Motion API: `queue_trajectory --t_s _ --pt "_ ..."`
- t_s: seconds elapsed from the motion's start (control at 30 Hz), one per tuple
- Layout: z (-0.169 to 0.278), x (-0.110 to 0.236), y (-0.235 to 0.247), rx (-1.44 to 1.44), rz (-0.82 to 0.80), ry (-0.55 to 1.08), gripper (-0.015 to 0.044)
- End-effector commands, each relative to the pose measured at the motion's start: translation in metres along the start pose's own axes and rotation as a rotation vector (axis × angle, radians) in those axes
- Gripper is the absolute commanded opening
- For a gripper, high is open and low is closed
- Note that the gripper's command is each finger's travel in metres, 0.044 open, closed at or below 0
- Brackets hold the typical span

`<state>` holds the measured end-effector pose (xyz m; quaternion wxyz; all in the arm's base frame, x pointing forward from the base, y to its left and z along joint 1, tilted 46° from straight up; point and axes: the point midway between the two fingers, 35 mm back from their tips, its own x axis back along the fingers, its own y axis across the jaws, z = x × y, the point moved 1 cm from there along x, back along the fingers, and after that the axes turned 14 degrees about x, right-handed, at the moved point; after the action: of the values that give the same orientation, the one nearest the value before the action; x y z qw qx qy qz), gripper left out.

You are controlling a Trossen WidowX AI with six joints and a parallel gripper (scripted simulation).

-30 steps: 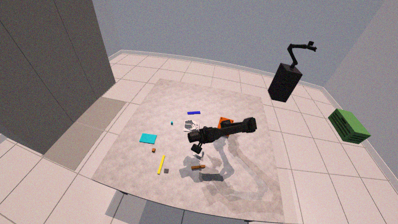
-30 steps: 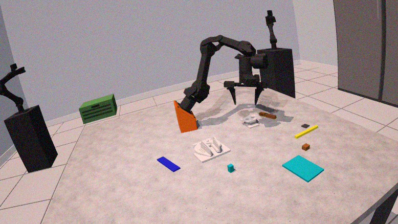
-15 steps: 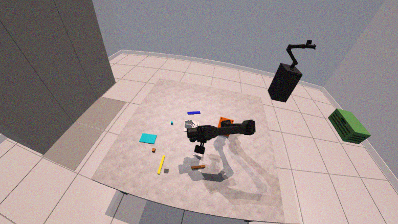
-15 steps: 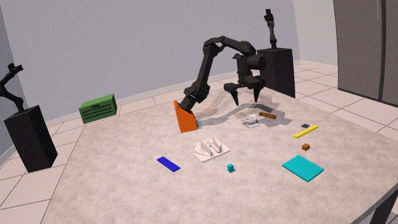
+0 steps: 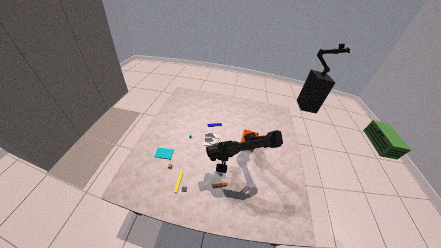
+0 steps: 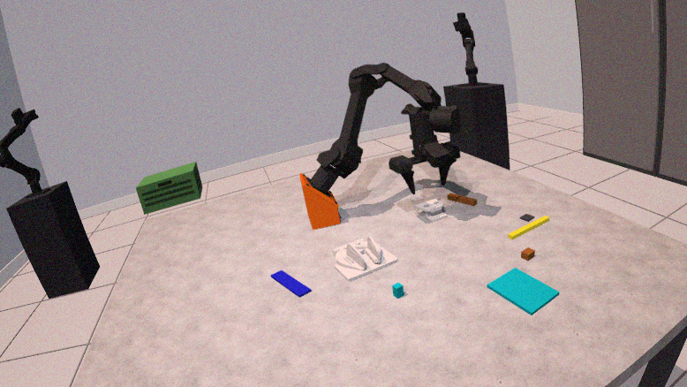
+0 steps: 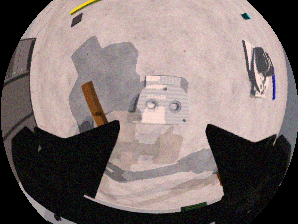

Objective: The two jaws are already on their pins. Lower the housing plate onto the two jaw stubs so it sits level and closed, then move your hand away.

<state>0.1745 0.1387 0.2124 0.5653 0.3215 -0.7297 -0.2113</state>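
Observation:
The light housing plate with two round features [image 6: 430,206] [image 7: 162,111] sits on a low pale piece. In the top view the gripper mostly hides it. My gripper [image 6: 428,188] [image 7: 165,127] is open and empty, pointing down above the housing plate, with one finger towards each side of it. The white base [image 6: 387,260] stands apart on the table, left of and nearer than the housing plate in the exterior view. Two upright pointed white jaws [image 6: 355,258] stand on it. Their pins and stubs are too small to tell.
A brown bar [image 5: 219,185] [image 6: 462,199] [image 7: 94,103] lies near the housing plate. A blue strip [image 5: 214,124] [image 6: 290,284] and a small teal block [image 5: 190,136] [image 6: 397,290] lie by the base. A teal slab [image 5: 164,153] [image 6: 523,291], an orange-brown cube [image 6: 527,254] and a yellow bar [image 6: 528,227] lie farther off.

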Motion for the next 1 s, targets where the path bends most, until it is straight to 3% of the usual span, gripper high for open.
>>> queue_trajectory --t_s 0.0,0.97 --pt "0.0 -0.01 0.0 -0.003 0.001 -0.006 0.044" --pt "0.0 -0.041 0.0 -0.003 0.0 -0.005 0.044"
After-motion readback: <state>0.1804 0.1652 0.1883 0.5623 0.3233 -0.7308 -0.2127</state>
